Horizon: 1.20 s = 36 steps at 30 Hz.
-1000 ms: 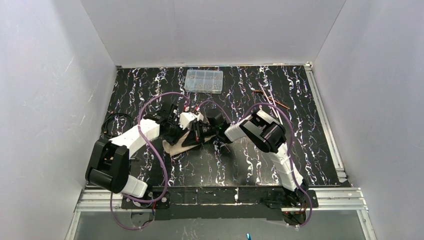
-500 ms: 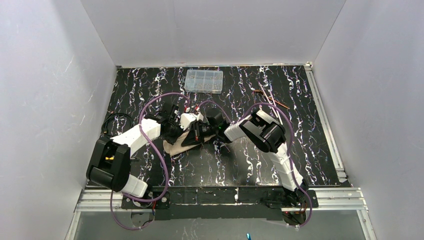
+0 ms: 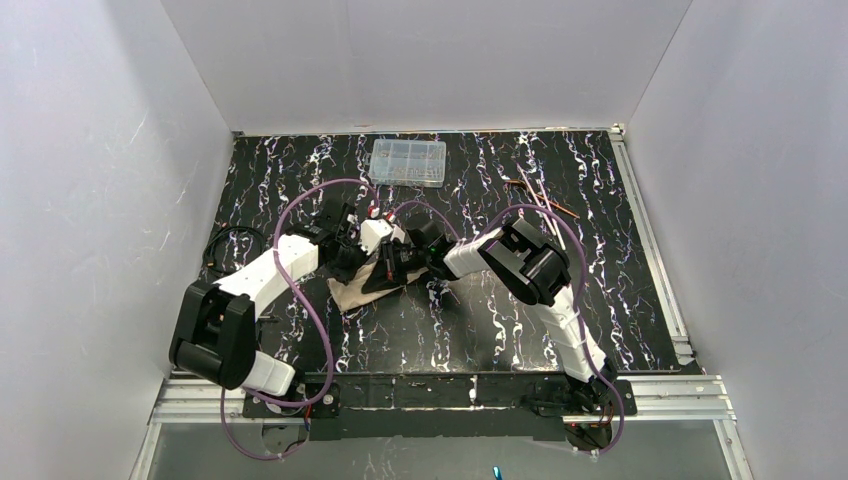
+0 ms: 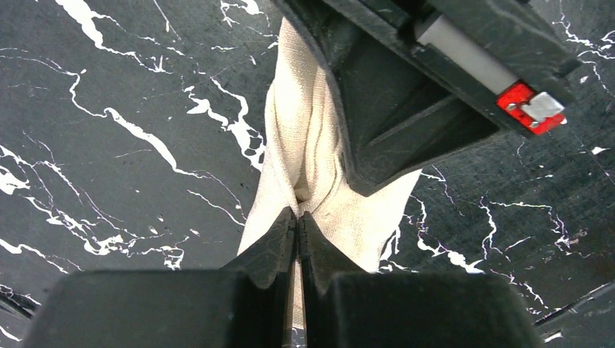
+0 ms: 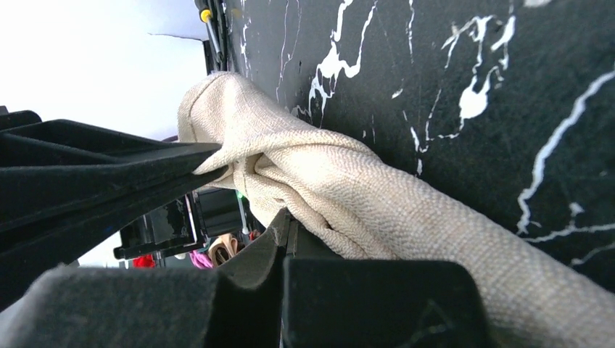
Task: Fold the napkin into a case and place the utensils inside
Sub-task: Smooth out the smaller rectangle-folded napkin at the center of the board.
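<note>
Left gripper (image 4: pixel 297 214) and right gripper (image 5: pixel 284 226) each pinched onto the crumpled napkin (image 4: pixel 301 138); clear box (image 3: pixel 408 162), utensils (image 3: pixel 541 199) well beyond

One beige napkin (image 3: pixel 352 292) sits near the middle of one black marbled table (image 3: pixel 620 300). Two white-and-black robot arms reach over it, a left arm (image 3: pixel 270 268) and a right arm (image 3: pixel 530 265). One clear plastic compartment box (image 3: pixel 408 162) is at the far side. Thin copper utensils (image 3: pixel 540 198) lie far right: at least two, exact number too fine to tell. One black cable coil (image 3: pixel 228 245) lies at the left.
</note>
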### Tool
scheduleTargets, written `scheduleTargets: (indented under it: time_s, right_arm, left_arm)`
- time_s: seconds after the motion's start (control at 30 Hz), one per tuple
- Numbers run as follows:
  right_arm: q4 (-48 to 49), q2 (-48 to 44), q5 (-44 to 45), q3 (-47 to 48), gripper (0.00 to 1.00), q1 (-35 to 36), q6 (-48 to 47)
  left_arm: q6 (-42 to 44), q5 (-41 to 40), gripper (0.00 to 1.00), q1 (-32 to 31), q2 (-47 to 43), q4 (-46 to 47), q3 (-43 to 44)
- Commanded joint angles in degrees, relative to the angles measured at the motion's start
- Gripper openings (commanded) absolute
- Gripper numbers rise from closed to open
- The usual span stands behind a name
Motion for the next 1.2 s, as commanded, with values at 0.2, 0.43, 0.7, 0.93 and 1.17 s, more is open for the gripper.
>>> scheduleTargets:
  time_s: [0.2, 0.43, 0.7, 0.93, 1.17]
  right_arm:
    - [-4.6, 0.1, 4.3, 5.1, 0.01, 0.3, -0.1]
    - [-4.5, 2.9, 2.7, 10.2, 0.01, 0.4, 0.5]
    - [0.7, 5.3, 1.3, 6.6, 0.01, 0.3, 2.3]
    - [20.8, 3.1, -7.7, 7.7, 0.01, -3.3, 13.0]
    - [-7.0, -7.3, -9.7, 8.7, 0.01, -7.5, -5.1]
  left_arm:
    - [3.6, 2.4, 0.00, -0.7, 0.6, 0.7, -3.3]
    - [5.7, 1.9, 0.00, -0.8, 1.2, 1.8, -3.5]
    - [7.5, 1.5, 0.00, -1.3, 1.3, 2.7, -5.4]
    - [10.3, -0.8, 0.00, -2.3, 1.8, 4.9, -8.8]
    - [11.2, -1.8, 0.00, -2.3, 2.0, 5.8, -9.4]
